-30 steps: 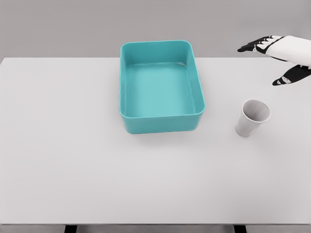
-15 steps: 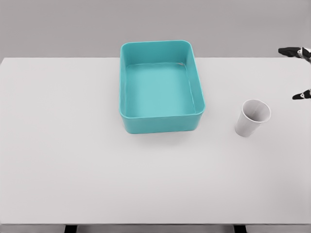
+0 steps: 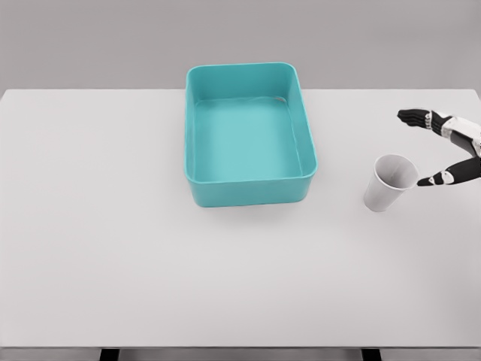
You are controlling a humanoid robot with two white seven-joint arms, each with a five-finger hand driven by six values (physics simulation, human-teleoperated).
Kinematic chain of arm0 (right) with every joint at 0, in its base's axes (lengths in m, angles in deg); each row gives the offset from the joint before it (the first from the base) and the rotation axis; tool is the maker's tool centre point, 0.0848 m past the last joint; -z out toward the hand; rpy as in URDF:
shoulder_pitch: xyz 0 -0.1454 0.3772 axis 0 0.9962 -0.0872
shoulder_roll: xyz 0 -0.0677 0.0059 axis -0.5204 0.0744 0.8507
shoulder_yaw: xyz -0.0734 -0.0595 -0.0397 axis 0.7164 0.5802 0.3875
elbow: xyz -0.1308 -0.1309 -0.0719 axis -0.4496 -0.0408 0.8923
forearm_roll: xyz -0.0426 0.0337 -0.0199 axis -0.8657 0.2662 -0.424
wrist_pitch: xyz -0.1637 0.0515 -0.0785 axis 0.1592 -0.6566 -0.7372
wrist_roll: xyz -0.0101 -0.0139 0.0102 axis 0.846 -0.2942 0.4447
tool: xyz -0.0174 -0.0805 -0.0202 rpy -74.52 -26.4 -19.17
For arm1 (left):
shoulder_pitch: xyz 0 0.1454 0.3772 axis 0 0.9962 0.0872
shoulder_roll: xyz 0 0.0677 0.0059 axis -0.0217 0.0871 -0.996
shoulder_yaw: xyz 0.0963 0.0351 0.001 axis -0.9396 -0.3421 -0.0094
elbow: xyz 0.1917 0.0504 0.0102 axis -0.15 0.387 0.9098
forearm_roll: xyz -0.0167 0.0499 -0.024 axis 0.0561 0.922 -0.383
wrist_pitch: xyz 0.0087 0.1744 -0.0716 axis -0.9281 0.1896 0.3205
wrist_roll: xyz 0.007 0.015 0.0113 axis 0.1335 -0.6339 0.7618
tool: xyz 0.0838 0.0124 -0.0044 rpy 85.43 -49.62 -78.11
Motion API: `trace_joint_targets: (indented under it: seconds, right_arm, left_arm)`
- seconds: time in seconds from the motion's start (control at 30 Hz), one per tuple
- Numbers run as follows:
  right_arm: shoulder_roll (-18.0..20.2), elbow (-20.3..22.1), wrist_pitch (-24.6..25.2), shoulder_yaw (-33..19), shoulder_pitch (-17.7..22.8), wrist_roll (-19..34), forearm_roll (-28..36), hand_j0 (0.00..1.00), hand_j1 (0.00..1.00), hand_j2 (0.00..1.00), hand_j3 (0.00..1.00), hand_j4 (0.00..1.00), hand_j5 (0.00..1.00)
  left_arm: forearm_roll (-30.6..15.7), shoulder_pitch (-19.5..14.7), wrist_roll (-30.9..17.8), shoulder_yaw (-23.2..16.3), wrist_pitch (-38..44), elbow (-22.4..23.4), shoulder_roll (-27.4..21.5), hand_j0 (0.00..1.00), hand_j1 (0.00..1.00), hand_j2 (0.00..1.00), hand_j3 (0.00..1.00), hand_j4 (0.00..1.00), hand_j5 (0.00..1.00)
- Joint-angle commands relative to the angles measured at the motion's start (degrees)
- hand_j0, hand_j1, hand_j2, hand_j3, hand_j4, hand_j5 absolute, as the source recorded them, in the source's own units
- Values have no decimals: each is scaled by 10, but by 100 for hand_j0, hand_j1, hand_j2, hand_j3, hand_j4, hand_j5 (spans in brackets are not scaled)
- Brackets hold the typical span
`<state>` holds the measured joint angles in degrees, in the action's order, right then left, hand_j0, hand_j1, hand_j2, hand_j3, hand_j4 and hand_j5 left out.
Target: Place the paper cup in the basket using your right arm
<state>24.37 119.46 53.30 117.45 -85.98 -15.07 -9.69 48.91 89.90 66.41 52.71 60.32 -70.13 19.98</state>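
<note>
- The small white paper cup (image 3: pixel 389 183) is standing on the plain white table (image 3: pixel 150 248), off to the right of the teal rectangular plastic basket (image 3: pixel 249 134) and clear of it, not touching.
- The cup's upright-ish, long axis running up and down, but in the head view it reads as leaning: the open mouth points up and a bit to the right, base sitting lower left.
- My right hand (image 3: pixel 445 147) comes in from the right edge, just to the right of the cup.
- Fingers are spread wide, holding nothing. The black-tipped upper fingers (image 3: pixel 412 116) reach out above and to the right of the cup's rim; the lower one sits right at the rim's right side. Can't tell if it's actually touching.
- The basket has nothing in it, long side running away from me.
</note>
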Motion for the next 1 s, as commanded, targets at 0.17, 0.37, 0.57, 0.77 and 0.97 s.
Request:
trace_joint_targets:
  seconds: [0.17, 0.37, 0.57, 0.77, 0.97]
  right_arm:
    - [8, 34, -3, 6, 12, 0, 5, 100, 100, 100, 100, 100, 100]
    - [17, 33, -6, 4, 18, 0, 1, 100, 100, 100, 100, 100, 100]
    - [12, 28, -6, 8, 22, 0, 1, 100, 100, 100, 100, 100, 100]
    - [-1, -3, -6, 13, 22, 0, -2, 100, 100, 100, 100, 100, 100]
    - [-17, -27, -6, 20, 22, 0, -5, 100, 100, 100, 100, 100, 100]
  left_arm:
    - [0, 0, 0, 0, 0, 0, 0, 100, 100, 100, 100, 100, 100]
    - [0, 0, 0, 0, 0, 0, 0, 100, 100, 100, 100, 100, 100]
    - [0, 0, 0, 0, 0, 0, 0, 100, 100, 100, 100, 100, 100]
    - [0, 0, 0, 0, 0, 0, 0, 100, 100, 100, 100, 100, 100]
    - [0, 0, -1, 0, 0, 0, 0, 100, 100, 100, 100, 100, 100]
